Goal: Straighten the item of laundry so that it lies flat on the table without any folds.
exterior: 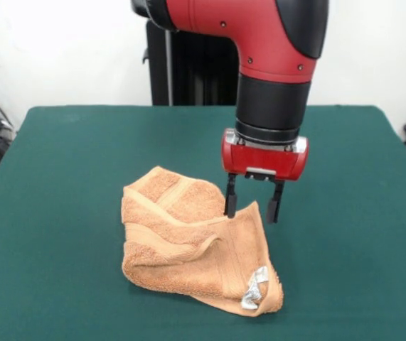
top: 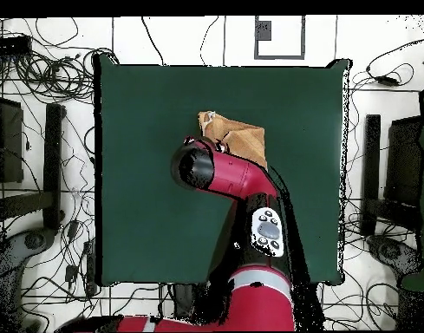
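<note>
Front view: pincer (exterior: 253, 207) spread, straddling the upper edge of the crumpled towel (exterior: 188, 245) on the table (exterior: 60, 177).

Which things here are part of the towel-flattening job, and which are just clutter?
In the job:
- towel, crumpled and folded over itself
- green table it lies on
- hand, open, fingers straddling the towel's far edge

Lying about:
- cables on the floor around the table
- black equipment on the floor beside the table
</note>
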Tool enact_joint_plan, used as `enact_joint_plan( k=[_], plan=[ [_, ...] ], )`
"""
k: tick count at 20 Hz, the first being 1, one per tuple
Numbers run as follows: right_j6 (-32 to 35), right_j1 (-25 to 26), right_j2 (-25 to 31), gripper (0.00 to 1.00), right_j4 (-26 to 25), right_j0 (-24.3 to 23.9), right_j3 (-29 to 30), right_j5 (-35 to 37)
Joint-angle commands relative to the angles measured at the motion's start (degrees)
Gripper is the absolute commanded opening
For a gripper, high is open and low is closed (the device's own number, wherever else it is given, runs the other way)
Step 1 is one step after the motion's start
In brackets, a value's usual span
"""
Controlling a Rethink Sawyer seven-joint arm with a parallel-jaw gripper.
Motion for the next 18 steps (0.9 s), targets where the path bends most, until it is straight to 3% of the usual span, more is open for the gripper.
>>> enact_joint_plan(
  k=[1, 18],
  plan=[
    [11.53, 1.72, 1.58, 1.0, 2.07, 2.22, -0.96, 5.43],
    [11.47, 0.76, 1.6, 1.0, 1.89, 2.33, 0.14, 4.97]
  ],
)
